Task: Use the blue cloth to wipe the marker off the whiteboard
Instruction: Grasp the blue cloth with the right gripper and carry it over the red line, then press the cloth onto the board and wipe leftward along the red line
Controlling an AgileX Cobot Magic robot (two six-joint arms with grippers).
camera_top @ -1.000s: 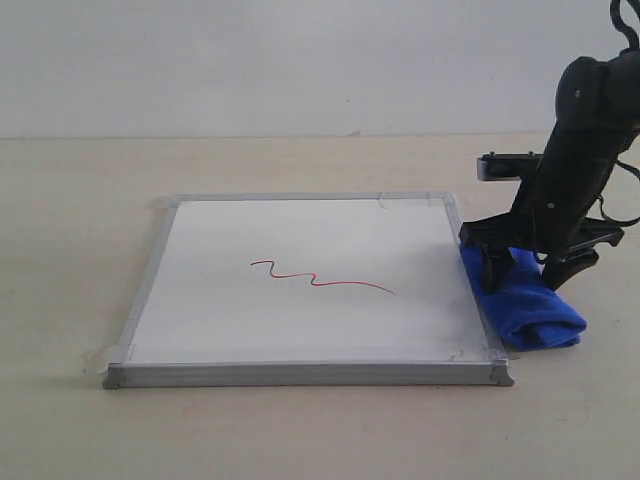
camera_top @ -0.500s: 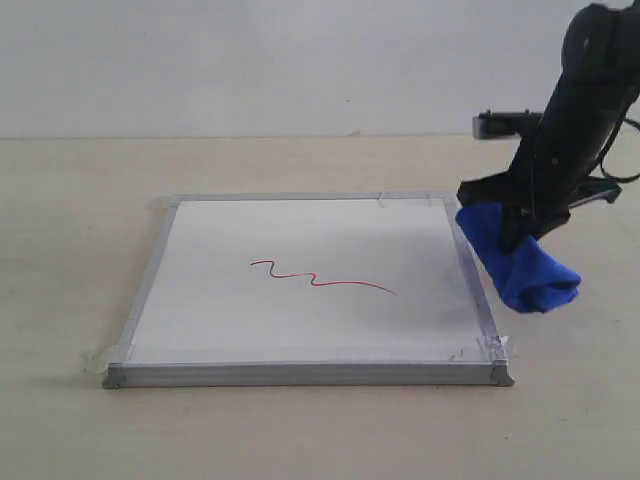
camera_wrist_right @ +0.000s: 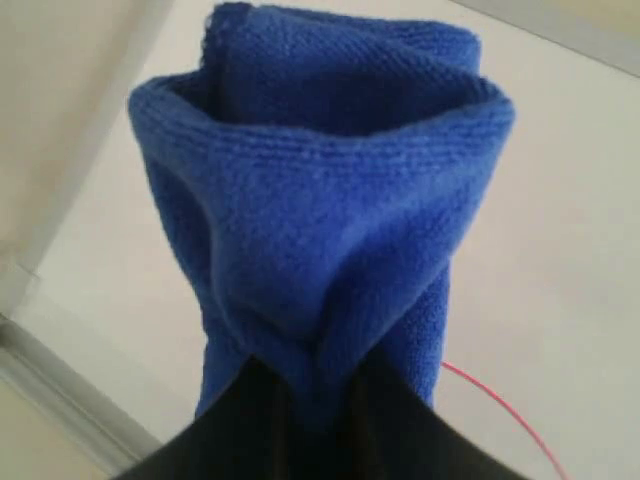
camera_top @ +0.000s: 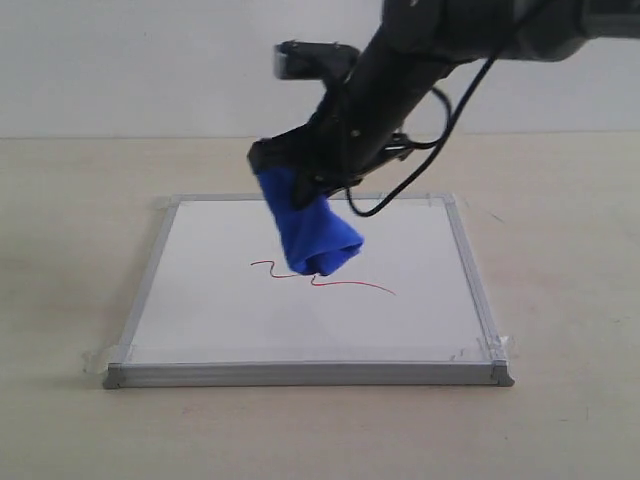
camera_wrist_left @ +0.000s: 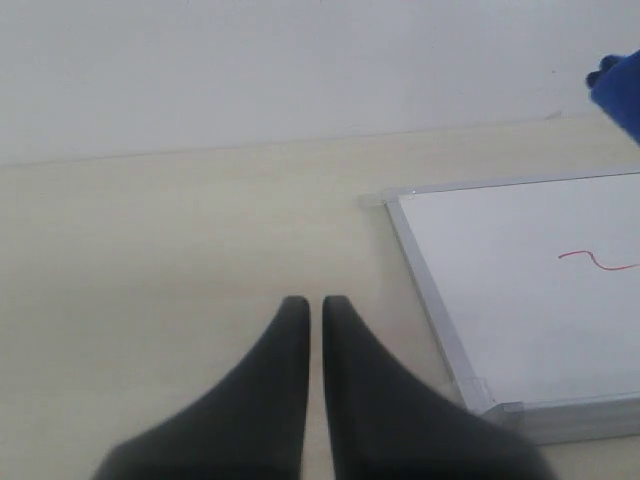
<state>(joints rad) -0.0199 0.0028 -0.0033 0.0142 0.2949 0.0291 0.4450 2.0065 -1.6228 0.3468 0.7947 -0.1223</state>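
The whiteboard (camera_top: 300,330) lies flat on the table, its grey frame (camera_wrist_left: 432,300) also showing in the left wrist view. A red marker squiggle (camera_top: 350,287) crosses its middle, partly hidden behind the blue cloth (camera_top: 308,235). My right gripper (camera_top: 318,185) is shut on that cloth (camera_wrist_right: 320,210) and holds it hanging over the board's centre, its lower end just above or at the line (camera_wrist_right: 500,410). My left gripper (camera_wrist_left: 315,303) is shut on nothing, off the board's left side over bare table; it does not appear in the exterior view.
Clear tape (camera_top: 478,350) holds the board's corners to the beige table (camera_top: 560,420). A pale wall (camera_top: 150,60) stands behind. The right arm (camera_top: 470,40) and its cable reach across the board from the upper right.
The right gripper lifted the blue cloth from the table beside the board's right edge and carried it left, over the board's middle above the red line.
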